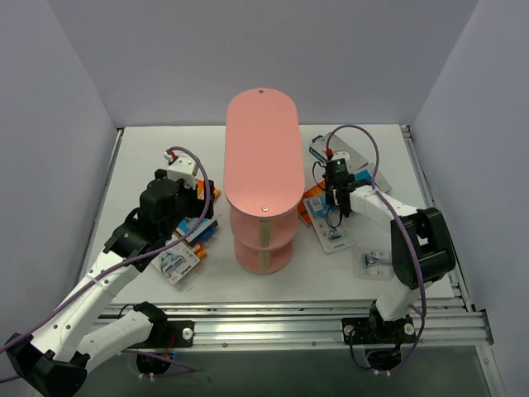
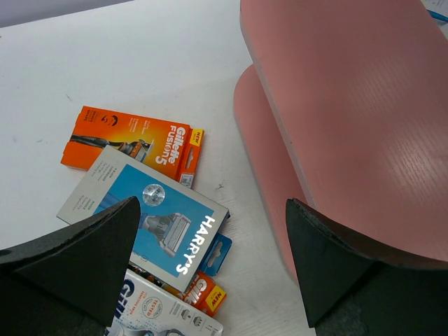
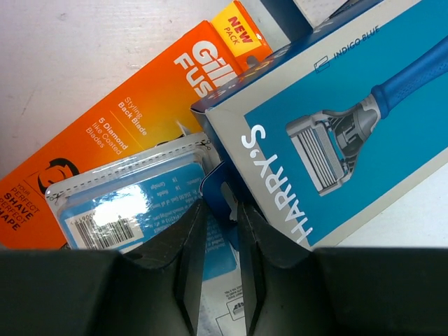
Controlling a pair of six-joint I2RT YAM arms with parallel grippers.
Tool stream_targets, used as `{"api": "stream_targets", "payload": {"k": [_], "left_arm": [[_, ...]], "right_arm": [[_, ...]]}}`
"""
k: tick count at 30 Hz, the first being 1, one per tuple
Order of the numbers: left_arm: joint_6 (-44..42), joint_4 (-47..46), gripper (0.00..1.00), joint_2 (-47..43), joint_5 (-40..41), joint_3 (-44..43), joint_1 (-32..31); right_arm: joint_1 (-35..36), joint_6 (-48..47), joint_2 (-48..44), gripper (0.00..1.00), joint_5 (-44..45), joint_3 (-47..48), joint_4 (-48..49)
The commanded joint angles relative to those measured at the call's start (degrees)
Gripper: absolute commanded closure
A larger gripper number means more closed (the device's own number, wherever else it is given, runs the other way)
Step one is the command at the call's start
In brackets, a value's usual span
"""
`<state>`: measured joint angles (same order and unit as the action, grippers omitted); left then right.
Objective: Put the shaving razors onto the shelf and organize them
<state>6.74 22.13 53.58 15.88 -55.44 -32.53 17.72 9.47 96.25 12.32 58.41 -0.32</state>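
The shelf (image 1: 263, 149) is salmon pink on every tier, with a beige post (image 1: 264, 236). The surface (image 1: 149, 157) is white. An orange Gillette pack (image 3: 105, 140) carries white and black lettering and a yellow tag printed in red. The Harry's box (image 3: 364, 140) has a bright blue panel inside a pale grey border, a navy side, white lettering and a pictured razor with a blue handle and grey head. A clear blister pack (image 3: 133, 203) shows a light blue card and a black-and-white barcode.

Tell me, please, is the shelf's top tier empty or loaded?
Empty: seen from above, the top tier shows only bare pink surface, nothing resting on it.
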Motion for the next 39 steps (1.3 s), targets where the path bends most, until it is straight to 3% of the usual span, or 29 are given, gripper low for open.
{"api": "stream_targets", "payload": {"k": [1, 9, 32, 39], "left_arm": [[-0.7, -0.7, 0.06, -0.8, 0.0, -2.4, -0.2], [-0.8, -0.7, 0.06, -1.0, 0.1, -2.4, -0.3], [-0.7, -0.7, 0.06, -3.0, 1.5, -2.5, -1.0], [-1.1, -1.6, 0.06, -4.7, 1.4, -2.2, -2.6]], "right_arm": [[0.1, -0.4, 0.3, 0.81, 2.7, 1.4, -0.9], [0.0, -0.2, -0.7, 1.00, 5.5, 1.6, -1.7], [-1.6, 3.7, -18.3, 1.00, 1.9, 9.8, -13.2], [-1.6, 5.9, -21.7, 1.00, 1.0, 16.5, -16.6]]}}
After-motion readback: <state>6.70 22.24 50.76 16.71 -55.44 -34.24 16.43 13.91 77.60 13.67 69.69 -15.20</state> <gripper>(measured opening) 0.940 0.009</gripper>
